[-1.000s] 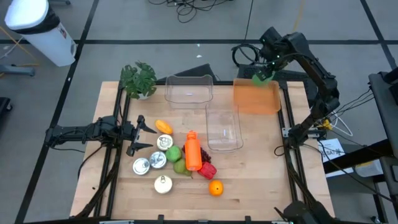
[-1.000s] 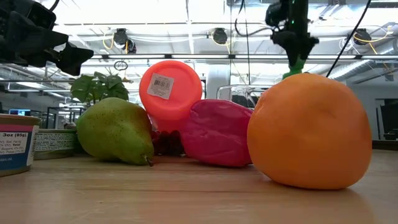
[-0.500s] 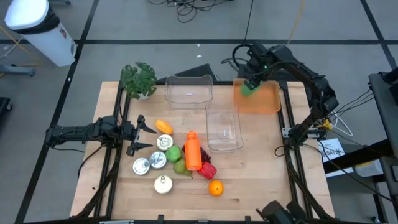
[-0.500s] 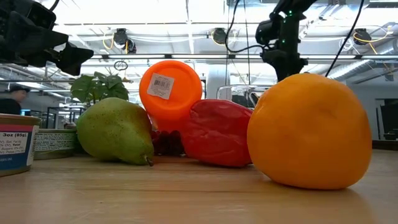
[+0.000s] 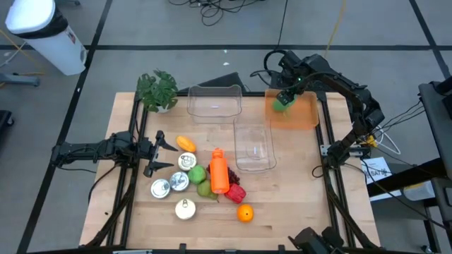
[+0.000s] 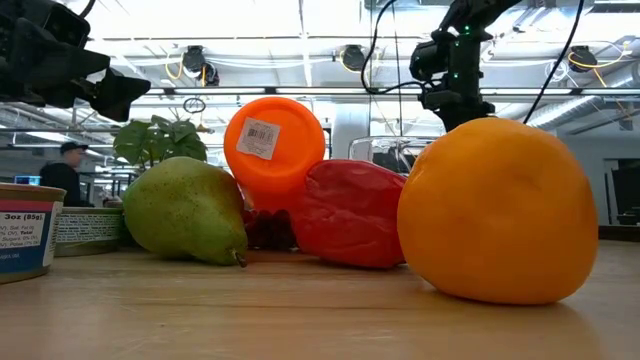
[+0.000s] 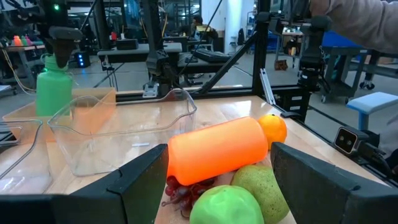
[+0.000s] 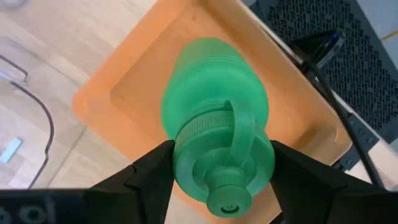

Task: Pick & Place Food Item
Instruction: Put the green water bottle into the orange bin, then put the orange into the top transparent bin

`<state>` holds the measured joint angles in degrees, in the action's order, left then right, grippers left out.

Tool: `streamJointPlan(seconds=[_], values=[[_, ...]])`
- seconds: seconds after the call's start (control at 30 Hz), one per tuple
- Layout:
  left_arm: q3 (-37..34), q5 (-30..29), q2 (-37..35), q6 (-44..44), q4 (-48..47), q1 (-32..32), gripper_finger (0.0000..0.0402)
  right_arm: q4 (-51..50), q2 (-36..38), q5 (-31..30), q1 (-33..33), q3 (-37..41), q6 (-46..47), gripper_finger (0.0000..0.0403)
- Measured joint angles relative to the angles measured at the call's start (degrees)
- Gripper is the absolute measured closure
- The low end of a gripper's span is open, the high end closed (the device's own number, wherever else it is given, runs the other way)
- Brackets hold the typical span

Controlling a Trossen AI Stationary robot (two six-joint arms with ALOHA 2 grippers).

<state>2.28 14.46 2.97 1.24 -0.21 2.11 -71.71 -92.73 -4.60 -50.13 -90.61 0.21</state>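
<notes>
Near edge of the table: orange [image 5: 244,213], alone, closest to the front.
Behind the orange: red pepper [image 5: 236,192], touching dark grapes [image 6: 268,230] in the low view.
Centre of the pile: orange bottle [image 5: 219,171] lying on its side, with a pear [image 5: 204,188] and a green apple [image 5: 196,173] just beside it.
Left of the pile: four cans [image 5: 170,182]; a small yellow fruit [image 5: 186,144] lies a little farther back.
Left gripper [image 5: 161,152]: at the left of the table, just beside the cans, fingers spread apart, holding nothing.
Middle of the table: clear tub [image 5: 253,145], nothing in it.
Back of the table, centre: second clear tub [image 5: 215,101], also bare.
Back left corner: small potted plant [image 5: 158,90].
Back right corner: orange tray [image 5: 299,117].
Task item: green bottle [image 5: 283,101], upright over the tray's near-left part; whether its base touches the tray cannot be told.
Right gripper [image 5: 289,92]: above the tray, fingers [image 8: 149,171] clamped on either side of the green bottle near its cap.
Room beyond: a person stands far off in the low view.
</notes>
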Motion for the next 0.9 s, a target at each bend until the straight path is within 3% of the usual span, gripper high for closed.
streamJointPlan(seconds=[0.4,0.7,0.9], values=[[0.0,0.0,0.0,0.0,0.0,0.0,0.011,3.4,0.0,-0.2,0.0,0.0,-1.1,0.0066],[0.0,0.0,0.0,0.0,0.0,0.0,0.011,0.0,2.5,0.0,0.3,0.0,0.8,0.0058],[0.0,0.0,0.0,0.0,0.0,0.0,0.011,-4.2,7.6,0.2,4.2,0.0,5.1,0.0058]])
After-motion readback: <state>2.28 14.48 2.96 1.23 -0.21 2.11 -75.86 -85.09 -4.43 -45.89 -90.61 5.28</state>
